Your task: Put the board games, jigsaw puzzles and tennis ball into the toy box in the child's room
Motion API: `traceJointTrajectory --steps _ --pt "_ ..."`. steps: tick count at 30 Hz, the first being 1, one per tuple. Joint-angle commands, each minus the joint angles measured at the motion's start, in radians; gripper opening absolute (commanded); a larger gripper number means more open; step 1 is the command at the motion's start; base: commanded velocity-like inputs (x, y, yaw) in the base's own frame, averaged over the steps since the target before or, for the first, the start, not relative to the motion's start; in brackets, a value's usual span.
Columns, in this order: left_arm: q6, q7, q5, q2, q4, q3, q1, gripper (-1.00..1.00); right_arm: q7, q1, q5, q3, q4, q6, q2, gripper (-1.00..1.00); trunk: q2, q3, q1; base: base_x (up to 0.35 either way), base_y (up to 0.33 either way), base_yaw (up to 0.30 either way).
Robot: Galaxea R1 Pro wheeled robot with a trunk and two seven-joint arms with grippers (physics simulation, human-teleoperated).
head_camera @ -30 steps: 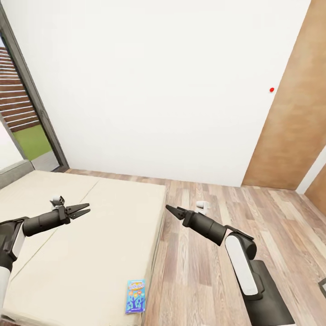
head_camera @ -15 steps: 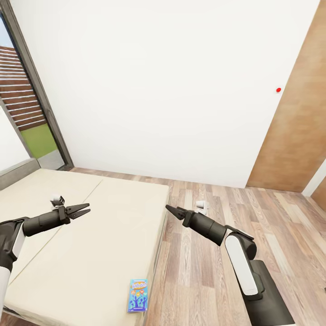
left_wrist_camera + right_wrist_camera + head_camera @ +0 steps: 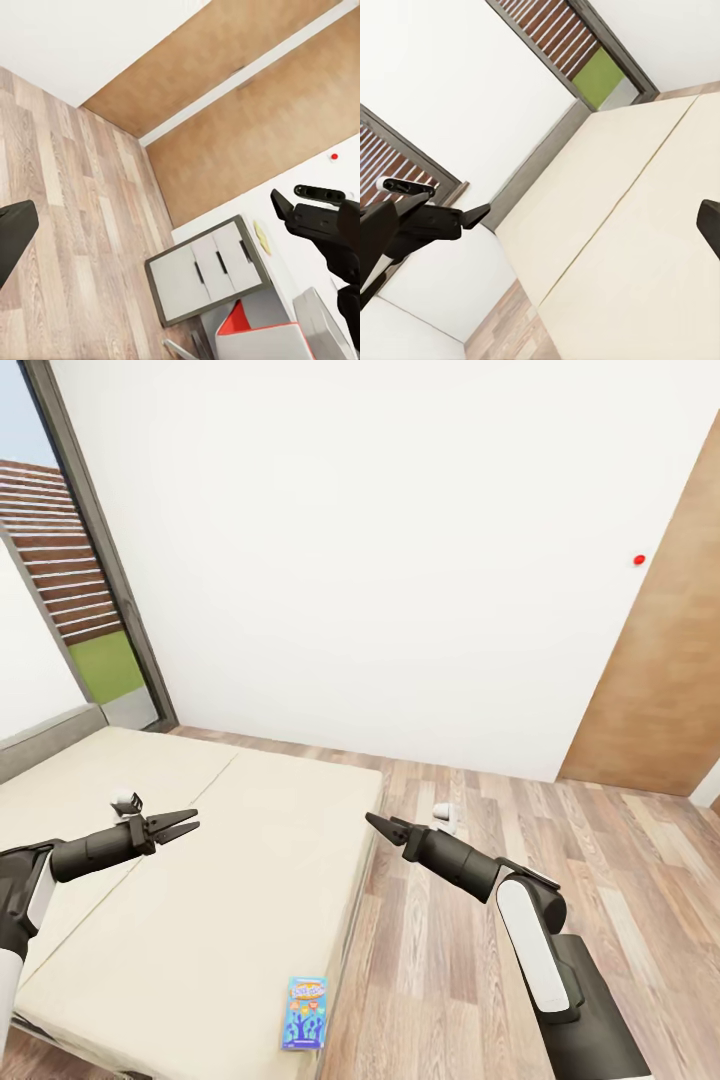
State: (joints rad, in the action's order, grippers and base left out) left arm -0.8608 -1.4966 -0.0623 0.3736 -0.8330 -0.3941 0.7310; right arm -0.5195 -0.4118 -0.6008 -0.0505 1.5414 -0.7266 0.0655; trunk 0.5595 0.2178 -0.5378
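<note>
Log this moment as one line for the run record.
phase: approaching bed | target: board game at mattress corner near floor | left gripper: open, empty | right gripper: open, empty

A bedroom in a home — a wide low bed with a plain cream mattress stands on a wood-plank floor beside a white wall, with a brown wooden door, a dark-framed glass door to the outdoors — and white drawers.
</note>
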Motion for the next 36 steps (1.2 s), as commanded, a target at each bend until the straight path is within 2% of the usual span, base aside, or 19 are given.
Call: traceJointTrajectory --steps 1,7,15,28,36 --pt "-0.011 -0.004 0.000 0.000 0.000 0.000 0.001 1.00 0.000 -0.001 -0.004 0.001 0.000 -0.007 0.001 1.00 0.002 0.002 0.000 0.003 -0.009 0.013" --pt "-0.011 -0.002 0.000 0.000 0.000 0.000 0.001 1.00 0.001 -0.001 -0.004 0.001 0.000 -0.007 0.001 1.00 0.002 0.002 0.000 0.001 -0.013 0.080" --pt "-0.011 -0.002 0.000 -0.001 0.000 0.000 0.001 1.00 0.000 -0.001 -0.004 0.001 0.000 -0.007 0.000 1.00 0.002 0.002 0.000 0.000 -0.165 0.208" --pt "-0.011 -0.003 0.000 -0.001 0.000 0.000 0.001 1.00 -0.001 -0.001 -0.004 0.000 0.000 -0.007 0.000 1.00 0.002 0.002 0.000 0.000 -0.032 0.054" --pt "-0.011 -0.003 -0.001 -0.001 0.000 0.000 0.001 1.00 0.000 -0.001 -0.003 -0.002 0.000 -0.007 0.000 1.00 0.002 0.002 0.000 0.073 -0.132 0.181"
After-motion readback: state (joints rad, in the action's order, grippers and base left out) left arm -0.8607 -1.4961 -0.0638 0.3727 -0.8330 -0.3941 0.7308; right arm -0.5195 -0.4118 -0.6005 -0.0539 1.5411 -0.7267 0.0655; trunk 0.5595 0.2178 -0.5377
